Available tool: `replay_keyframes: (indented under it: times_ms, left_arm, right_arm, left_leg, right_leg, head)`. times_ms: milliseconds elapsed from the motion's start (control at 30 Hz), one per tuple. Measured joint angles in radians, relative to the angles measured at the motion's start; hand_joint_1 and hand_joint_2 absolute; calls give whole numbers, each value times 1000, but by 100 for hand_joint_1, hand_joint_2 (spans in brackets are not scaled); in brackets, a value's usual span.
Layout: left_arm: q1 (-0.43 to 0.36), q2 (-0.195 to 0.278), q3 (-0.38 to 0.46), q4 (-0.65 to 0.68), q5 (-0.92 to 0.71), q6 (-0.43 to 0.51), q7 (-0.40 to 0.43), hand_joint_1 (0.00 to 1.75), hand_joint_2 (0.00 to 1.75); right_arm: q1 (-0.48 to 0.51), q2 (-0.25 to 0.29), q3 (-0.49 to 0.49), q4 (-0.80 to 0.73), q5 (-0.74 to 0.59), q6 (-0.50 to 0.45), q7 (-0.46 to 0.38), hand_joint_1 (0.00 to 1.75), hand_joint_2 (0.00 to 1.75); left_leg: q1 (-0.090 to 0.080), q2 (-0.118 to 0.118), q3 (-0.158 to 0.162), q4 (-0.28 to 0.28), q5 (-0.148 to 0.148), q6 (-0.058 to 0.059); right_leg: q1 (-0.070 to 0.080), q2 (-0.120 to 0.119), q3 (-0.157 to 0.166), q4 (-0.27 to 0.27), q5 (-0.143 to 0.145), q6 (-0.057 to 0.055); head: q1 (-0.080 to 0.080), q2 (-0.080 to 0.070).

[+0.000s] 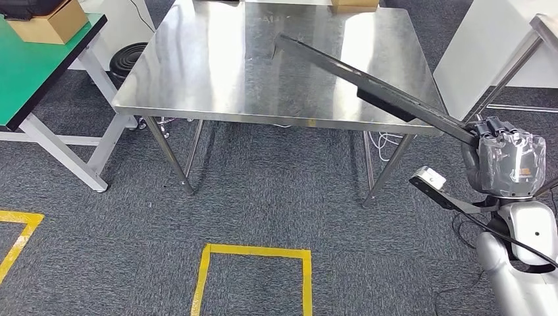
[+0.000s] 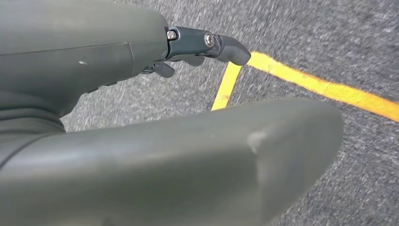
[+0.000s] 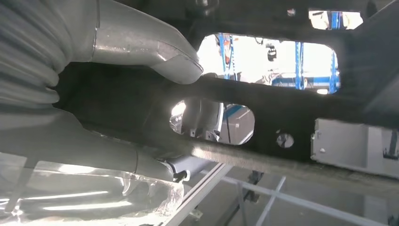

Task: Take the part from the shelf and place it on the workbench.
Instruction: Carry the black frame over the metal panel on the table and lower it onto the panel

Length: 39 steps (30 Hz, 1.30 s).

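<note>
The part is a long, flat black panel with cut-out windows. In the head view it slants from my right hand at the right edge up over the steel workbench, its far tip low over the middle of the top. My right hand grips its near end. Up close, the panel shows its cut-outs and my thumb presses on its edge. My left hand hangs over the carpet with its fingers curled in, holding nothing.
A green-topped table with a cardboard box stands at the left. A white cabinet is at the back right. Yellow tape marks a square on the grey carpet in front of the workbench.
</note>
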Motion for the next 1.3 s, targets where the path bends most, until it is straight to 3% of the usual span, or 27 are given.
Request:
replay_keyframes:
  times_ms: [33, 67, 133, 167, 200, 267, 333, 400, 467, 500, 533, 567, 600, 667, 733, 833, 867, 933, 1000, 1033, 1067, 1133, 1167, 1200, 1300]
  left_arm:
    - [1, -2, 0, 0, 0, 0, 0, 0, 0]
    - [2, -4, 1, 0, 1, 0, 0, 0, 0]
    - [4, -6, 1, 0, 2, 0, 0, 0, 0]
    - [3, -5, 2, 0, 2, 0, 0, 0, 0]
    - [3, -5, 3, 0, 2, 0, 0, 0, 0]
    - [2, -4, 4, 0, 3, 0, 0, 0, 0]
    - [3, -2, 5, 0, 3, 0, -1, 0, 0]
    - [2, -1, 6, 0, 3, -1, -3, 0, 0]
    - [2, -1, 6, 0, 3, -2, -5, 0, 0]
    - [4, -1, 6, 0, 2, -2, -6, 0, 0]
    - [5, -1, 6, 0, 2, -2, -6, 0, 0]
    - [7, -1, 7, 1, 2, -2, -6, 0, 0]
    - [7, -1, 7, 1, 2, -2, -6, 0, 0]
    - [8, 4, 8, 0, 2, -2, -7, 0, 0]
    - [8, 10, 8, 0, 0, -3, -9, 0, 0]
    - [7, 8, 8, -1, -2, -4, -10, 0, 0]
    - [6, 8, 8, -1, -2, -6, -10, 0, 0]
    - [3, 5, 8, -1, -4, -10, -10, 0, 0]
    - [1, 2, 8, -1, -5, -13, -10, 0, 0]
    - [2, 0, 8, -1, -5, -14, -10, 0, 0]
    - [3, -2, 8, -1, -6, -14, -10, 0, 0]
    - [5, -3, 8, 0, -6, -14, -11, 0, 0]
    - [5, -3, 8, 0, -7, -13, -13, 0, 0]
    - [4, -2, 8, 0, -7, -10, -16, 0, 0]
    - [4, 0, 9, 0, -7, 3, -24, 0, 0]
  right_arm:
    - [0, 0, 1, 2, 0, 0, 0, 175, 175]
    - [0, 0, 1, 4, 0, 0, 0, 175, 175]
    - [0, 1, 2, 7, 1, 0, 0, 175, 175]
    - [-2, 1, 3, 9, 0, 0, 0, 175, 175]
    - [-3, 2, 5, 11, 0, 0, 0, 175, 175]
    - [-5, 3, 7, 14, -1, 0, 0, 175, 175]
    - [-6, 0, 7, 14, -3, 0, -1, 175, 175]
    - [-10, -5, 8, 15, -7, -1, -2, 175, 175]
    - [-11, -9, 8, 15, -13, -2, -3, 175, 175]
    - [-11, -10, 8, 15, -17, -2, -3, 175, 175]
    - [-10, -13, 8, 15, -22, -2, -3, 175, 175]
    - [-9, -16, 7, 14, -26, -2, -4, 175, 175]
    - [-7, -21, 6, 14, -30, -2, -4, 175, 175]
    - [-3, -29, 5, 14, -35, -3, -5, 175, 175]
    - [2, -31, 5, 15, -37, -5, -5, 175, 175]
    - [9, -35, 4, 13, -35, -8, -2, 175, 175]
    - [9, -37, 3, 12, -33, -8, -1, 175, 175]
    - [10, -40, 2, 12, -30, -8, 0, 175, 175]
    - [11, -42, 1, 12, -28, -8, 2, 175, 175]
    - [12, -43, 1, 12, -28, -8, 3, 175, 175]
    - [13, -43, 1, 12, -27, -8, 3, 175, 175]
    - [14, -44, 1, 13, -26, -8, 4, 175, 175]
    - [15, -44, 1, 14, -26, -8, 7, 175, 175]
    - [18, -44, 1, 14, -25, -8, 10, 175, 175]
    - [36, -44, -6, 8, -22, -9, 18, 175, 175]
  left_leg:
    - [1, -1, 5, 1, -6, -5]
    - [4, -2, 12, 4, -14, -12]
    - [9, -4, 25, 18, -35, -31]
    - [9, -4, 26, 27, -47, -40]
    - [8, -4, 24, 35, -57, -48]
    - [7, -2, 21, 46, -72, -60]
    - [12, 1, 17, 74, -79, -69]
    - [19, 4, -33, 168, -94, -81]
    - [24, 5, -119, 290, -139, -90]
    - [26, 5, -153, 325, -158, -90]
    - [25, 5, -172, 329, -160, -86]
    - [22, 5, -174, 300, -139, -76]
    - [17, 5, -161, 244, -97, -60]
    - [-5, -4, -122, 123, -2, -14]
    - [-25, -16, -94, 56, 37, 18]
    - [-28, -17, -47, 5, 39, 35]
    - [-26, -15, -30, -7, 40, 38]
    - [-21, -14, -10, -18, 35, 39]
    - [-17, -14, -3, -17, 23, 31]
    - [-14, -14, 2, -16, 15, 24]
    - [-9, -14, 8, -13, 7, 14]
    - [0, -15, 18, 4, -16, -9]
    - [3, -16, 18, 20, -29, -21]
    - [4, -16, 12, 35, -40, -32]
    - [4, -19, 2, 59, -67, -49]
  right_leg:
    - [-4, -1, -17, 1, 10, 10]
    - [-10, -2, -14, -37, 40, 26]
    - [-21, -7, 25, -170, 119, 61]
    - [-22, -10, 42, -221, 137, 61]
    - [-21, -12, 53, -248, 147, 52]
    - [-19, -11, 62, -251, 140, 15]
    - [-23, -7, 76, -250, 141, -3]
    - [-21, -4, 92, -251, 133, -16]
    - [-14, -3, 104, -251, 120, -25]
    - [-10, -1, 112, -251, 112, -26]
    - [-5, 1, 121, -251, 104, -27]
    - [1, 3, 133, -252, 95, -28]
    - [7, 4, 145, -253, 87, -29]
    - [15, 7, 167, -260, 71, -29]
    - [17, 10, 186, -271, 65, -24]
    - [24, 11, 198, -261, 72, -12]
    - [25, 9, 186, -235, 64, -11]
    - [19, 7, 123, -126, 27, -13]
    - [9, 6, 39, -21, -11, -4]
    - [2, 5, 13, -7, -11, 8]
    - [-6, 3, 7, -31, 11, 24]
    - [-26, -3, 33, -153, 97, 64]
    - [-30, -4, 46, -208, 123, 71]
    - [-32, -4, 55, -240, 139, 65]
    - [-31, -3, 59, -239, 139, 18]
  head:
    - [0, 0]
    - [0, 0]
    - [2, 0]
    - [5, 0]
    - [5, 0]
    - [5, 0]
    - [2, 0]
    - [0, 0]
    - [-2, 0]
    - [-2, 0]
    - [-2, 0]
    - [-2, 0]
    - [-2, 0]
    - [2, 0]
    - [5, 0]
    - [2, 0]
    - [1, 0]
    - [-2, 0]
    - [-1, 0]
    - [-1, 0]
    - [-1, 0]
    - [1, 0]
    - [5, 0]
    - [7, 0]
    - [6, 0]
